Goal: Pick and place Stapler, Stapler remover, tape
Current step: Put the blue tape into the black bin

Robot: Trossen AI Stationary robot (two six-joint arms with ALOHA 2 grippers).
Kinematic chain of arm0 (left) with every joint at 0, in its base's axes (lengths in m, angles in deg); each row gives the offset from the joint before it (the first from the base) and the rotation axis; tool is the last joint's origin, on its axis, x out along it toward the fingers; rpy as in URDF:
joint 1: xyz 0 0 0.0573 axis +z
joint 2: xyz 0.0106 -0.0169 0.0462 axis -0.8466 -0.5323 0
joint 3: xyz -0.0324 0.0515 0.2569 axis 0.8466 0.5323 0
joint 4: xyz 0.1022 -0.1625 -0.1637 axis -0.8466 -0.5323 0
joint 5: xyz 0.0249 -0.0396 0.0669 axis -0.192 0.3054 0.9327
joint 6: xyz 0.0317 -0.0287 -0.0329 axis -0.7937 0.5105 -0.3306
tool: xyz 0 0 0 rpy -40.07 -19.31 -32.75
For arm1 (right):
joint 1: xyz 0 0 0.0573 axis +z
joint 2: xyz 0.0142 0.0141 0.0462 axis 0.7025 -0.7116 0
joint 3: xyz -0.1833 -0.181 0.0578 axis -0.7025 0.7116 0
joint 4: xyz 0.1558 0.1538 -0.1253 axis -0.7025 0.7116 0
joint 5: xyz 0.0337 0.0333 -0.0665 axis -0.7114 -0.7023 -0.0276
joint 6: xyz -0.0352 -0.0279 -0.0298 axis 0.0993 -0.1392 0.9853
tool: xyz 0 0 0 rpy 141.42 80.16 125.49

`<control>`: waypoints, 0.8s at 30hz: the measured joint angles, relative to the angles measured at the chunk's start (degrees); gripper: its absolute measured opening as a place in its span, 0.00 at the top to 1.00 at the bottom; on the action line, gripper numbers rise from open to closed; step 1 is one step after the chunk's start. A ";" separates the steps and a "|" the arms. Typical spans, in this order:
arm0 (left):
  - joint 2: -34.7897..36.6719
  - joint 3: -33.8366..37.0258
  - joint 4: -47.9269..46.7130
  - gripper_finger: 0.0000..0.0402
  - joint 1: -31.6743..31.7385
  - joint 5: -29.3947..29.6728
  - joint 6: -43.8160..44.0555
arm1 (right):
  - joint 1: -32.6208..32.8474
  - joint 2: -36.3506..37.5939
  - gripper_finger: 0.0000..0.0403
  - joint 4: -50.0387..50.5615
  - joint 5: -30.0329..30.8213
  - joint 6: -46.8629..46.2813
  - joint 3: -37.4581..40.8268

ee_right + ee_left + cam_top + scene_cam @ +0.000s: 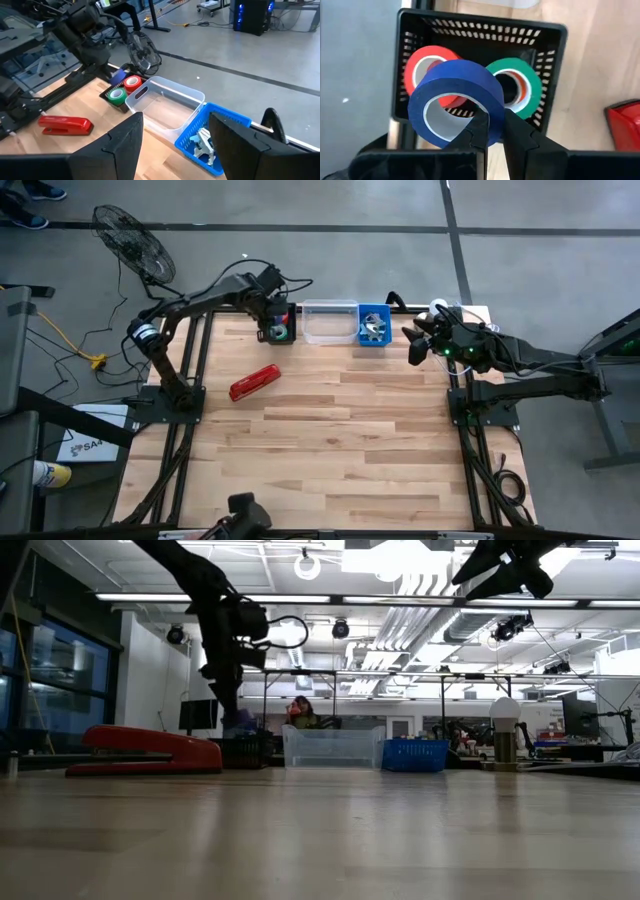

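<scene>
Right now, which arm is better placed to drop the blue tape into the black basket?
Left. The left pincer is shut on the blue tape roll, held directly over the black basket. The right pincer hangs open and empty, beyond the blue bin.

The tape roll pinched between the left arm's dark fingers is deep blue with a white core. Beyond the fingers, a red roll and a green roll sit in a black slotted basket. The stapler is bright red on the pale wood-plank desk.
</scene>
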 joint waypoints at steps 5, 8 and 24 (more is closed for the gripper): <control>-0.33 -0.01 -1.78 0.94 0.78 -3.90 1.45 | 0.00 -0.02 0.46 0.00 0.51 0.04 0.00; -0.33 -0.02 -1.62 0.94 0.67 -4.28 1.74 | 0.00 -0.02 0.46 0.00 0.83 0.04 0.00; -7.22 -8.28 -3.28 0.94 1.47 -2.23 2.87 | 0.00 -0.02 0.46 0.00 1.08 0.04 0.00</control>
